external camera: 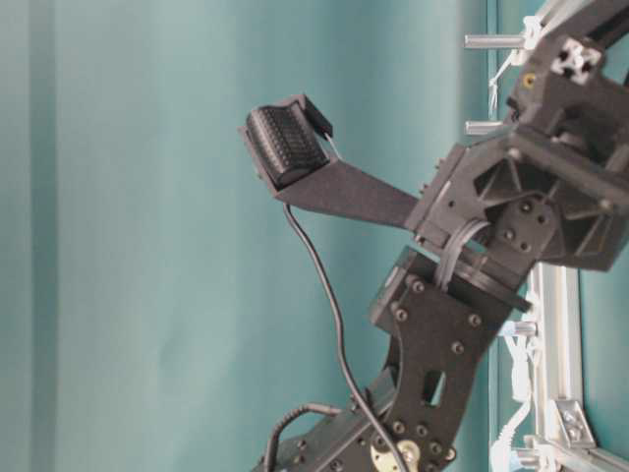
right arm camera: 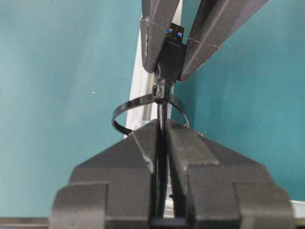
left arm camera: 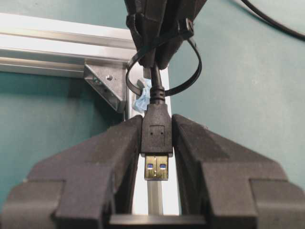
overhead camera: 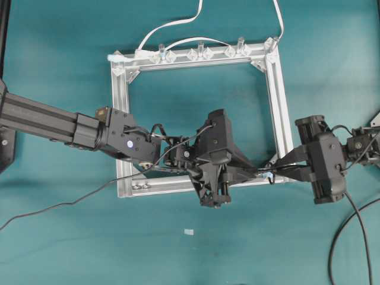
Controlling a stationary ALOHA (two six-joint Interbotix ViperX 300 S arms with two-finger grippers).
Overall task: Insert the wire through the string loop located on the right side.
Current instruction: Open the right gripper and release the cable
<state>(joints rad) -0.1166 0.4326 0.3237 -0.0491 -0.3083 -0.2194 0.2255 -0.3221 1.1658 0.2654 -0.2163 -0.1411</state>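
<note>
Wire's USB plug (left arm camera: 156, 143) is pinched between the left gripper (left arm camera: 157, 143) fingers, just off the aluminium frame's (overhead camera: 279, 101) lower right corner. Right gripper (right arm camera: 162, 138) is pressed together on the wire (right arm camera: 162, 114) on the loop's far side. String loop (left arm camera: 164, 71) rings the cable behind the plug. Plug: black shell, gold tip, blue insert; light-blue tag (left arm camera: 143, 100) beside the loop. No legible writing.

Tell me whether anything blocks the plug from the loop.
Nothing visible does. The cable already appears to run through the loop, between the right gripper holding the cable and the left gripper clamping the plug.
</note>
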